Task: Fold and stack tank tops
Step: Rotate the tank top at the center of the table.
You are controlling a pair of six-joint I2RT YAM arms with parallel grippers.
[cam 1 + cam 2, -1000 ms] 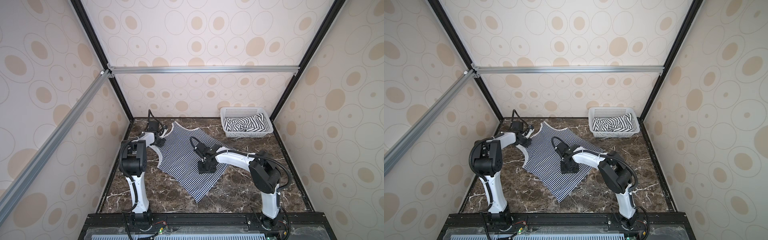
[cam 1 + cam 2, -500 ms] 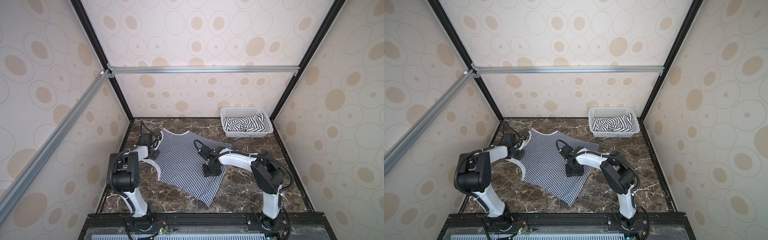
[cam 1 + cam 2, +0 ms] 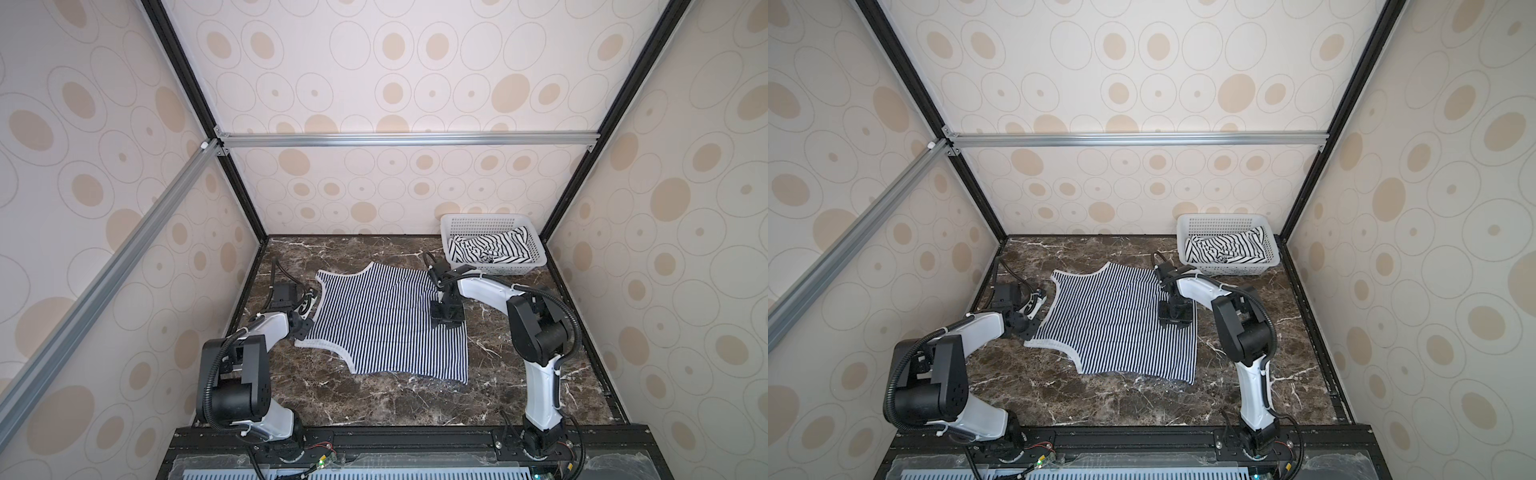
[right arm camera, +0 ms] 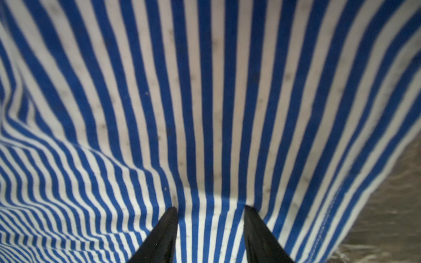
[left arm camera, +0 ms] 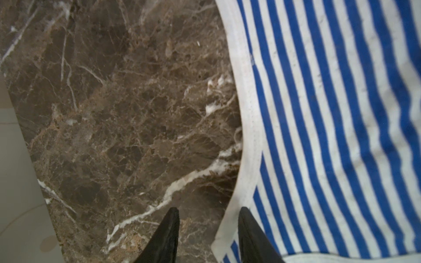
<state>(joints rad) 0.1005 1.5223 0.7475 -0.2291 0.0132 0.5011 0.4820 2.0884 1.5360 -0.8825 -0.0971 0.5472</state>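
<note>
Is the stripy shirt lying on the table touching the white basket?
Apart. In both top views a strip of bare marble table shows between the narrow-striped tank top and the basket.

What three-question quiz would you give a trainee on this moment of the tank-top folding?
1. Where is the wide-striped tank top? A in the basket; B spread on the table; C held by a gripper.
2. Which gripper sits at the white-trimmed edge of the narrow-striped tank top, one finger off the cloth?
3. True or false: the narrow-striped tank top lies in the basket.
Key: 1 A; 2 the left gripper; 3 false.
</note>
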